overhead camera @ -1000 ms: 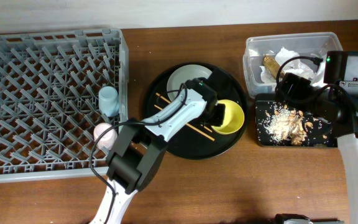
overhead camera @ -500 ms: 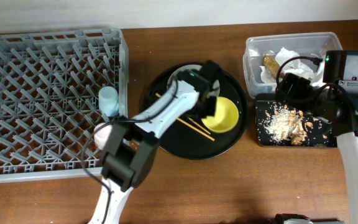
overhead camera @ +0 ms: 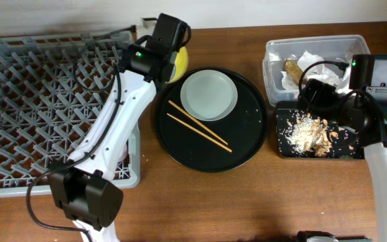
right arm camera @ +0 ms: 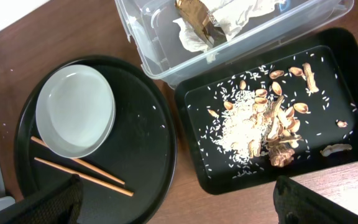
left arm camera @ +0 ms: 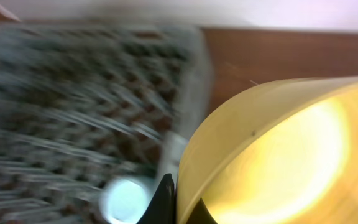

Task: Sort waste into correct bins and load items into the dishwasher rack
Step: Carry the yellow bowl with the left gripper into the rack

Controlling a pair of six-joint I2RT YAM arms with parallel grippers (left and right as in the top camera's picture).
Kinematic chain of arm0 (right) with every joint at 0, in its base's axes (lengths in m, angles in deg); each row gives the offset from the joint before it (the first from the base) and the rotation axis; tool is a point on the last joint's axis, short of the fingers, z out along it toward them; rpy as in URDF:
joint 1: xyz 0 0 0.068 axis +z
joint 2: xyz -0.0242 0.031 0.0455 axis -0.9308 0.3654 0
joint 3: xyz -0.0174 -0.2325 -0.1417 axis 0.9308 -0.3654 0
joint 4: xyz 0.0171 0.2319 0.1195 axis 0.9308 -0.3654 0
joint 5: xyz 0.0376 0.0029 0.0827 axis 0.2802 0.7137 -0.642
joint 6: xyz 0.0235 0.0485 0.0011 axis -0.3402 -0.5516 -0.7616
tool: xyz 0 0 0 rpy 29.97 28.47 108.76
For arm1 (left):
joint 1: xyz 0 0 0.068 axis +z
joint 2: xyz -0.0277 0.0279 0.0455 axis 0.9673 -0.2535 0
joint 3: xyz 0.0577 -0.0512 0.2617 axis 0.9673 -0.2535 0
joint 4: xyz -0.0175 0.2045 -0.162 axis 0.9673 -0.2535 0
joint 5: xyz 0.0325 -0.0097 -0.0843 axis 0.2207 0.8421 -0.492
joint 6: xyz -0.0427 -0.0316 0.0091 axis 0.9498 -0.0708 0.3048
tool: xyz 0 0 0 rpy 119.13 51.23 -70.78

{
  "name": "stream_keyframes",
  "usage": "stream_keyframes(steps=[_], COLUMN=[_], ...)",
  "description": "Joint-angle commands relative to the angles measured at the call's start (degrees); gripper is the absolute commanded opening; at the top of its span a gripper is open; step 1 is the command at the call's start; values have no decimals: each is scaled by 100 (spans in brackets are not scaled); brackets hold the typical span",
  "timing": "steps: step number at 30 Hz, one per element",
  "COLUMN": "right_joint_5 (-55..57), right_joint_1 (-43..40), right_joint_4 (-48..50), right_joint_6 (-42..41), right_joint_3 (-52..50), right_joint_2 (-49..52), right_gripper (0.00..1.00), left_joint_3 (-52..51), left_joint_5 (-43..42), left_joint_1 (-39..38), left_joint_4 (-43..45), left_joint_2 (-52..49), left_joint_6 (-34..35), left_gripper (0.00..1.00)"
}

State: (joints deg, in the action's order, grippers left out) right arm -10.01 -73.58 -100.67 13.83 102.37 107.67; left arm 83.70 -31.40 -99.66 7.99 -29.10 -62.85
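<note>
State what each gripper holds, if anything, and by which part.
The left gripper grips the small round yellow bowl by its rim. The right gripper is open, holding nothing.

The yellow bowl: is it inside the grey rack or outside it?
Outside. The left gripper holds the yellow bowl by its rim just beyond the rack's right wall, over the table, not among pegs.

Smooth glossy small yellow bowl (left arm camera: 278, 162), matt grey plastic pegged rack (overhead camera: 39, 101), clear plastic rectangular tub (overhead camera: 270, 64), crumpled white paper napkin (overhead camera: 312, 59), thin wooden chopsticks (overhead camera: 197, 123), brown wood-grain desk (overhead camera: 247, 202)
</note>
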Motion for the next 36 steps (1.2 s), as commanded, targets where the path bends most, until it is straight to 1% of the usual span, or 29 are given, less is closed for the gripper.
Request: stream_keyframes(steps=[1,2,3,5,9,11,17,22,31,36], right_joint_5=[109,109,109,109,109,109,109,109,109,109], right_joint_1=[-26,-26,-26,-26,-26,-26,-26,-26,-26,-26], right_joint_4=[-2,-2,-2,-2,-2,-2,-2,-2,-2,-2], right_joint_6=[-33,-33,-33,-33,-33,-33,-33,-33,-33,-33], right_joint_3=[50,50,50,50,50,50,50,50,50,50], right_joint_2=[15,15,15,15,15,15,15,15,15,15], right_gripper=[98,98,98,98,98,99,98,98,98,99], left_joint_3=[35,35,35,35,35,35,35,35,33,33], left_joint_5=[2706,3254,3521,3604,3847,3993,3950,3663,3622,3624], left_joint_1=[127,162,203,354,678,804,1088,1314,1368,1335], left_joint_4=[533,820,1088,1729,2468,2608,2715,2715,2914,2977], left_joint_2=[-275,-378,-474,-723,-1222,-1390,-1700,-1934,-2326,-2354], left_joint_6=[-651,-852,-1108,-1910,-2573,-2638,-2658,-2765,-2765,-2824], left_gripper=[0,0,0,0,0,0,0,0,0,0])
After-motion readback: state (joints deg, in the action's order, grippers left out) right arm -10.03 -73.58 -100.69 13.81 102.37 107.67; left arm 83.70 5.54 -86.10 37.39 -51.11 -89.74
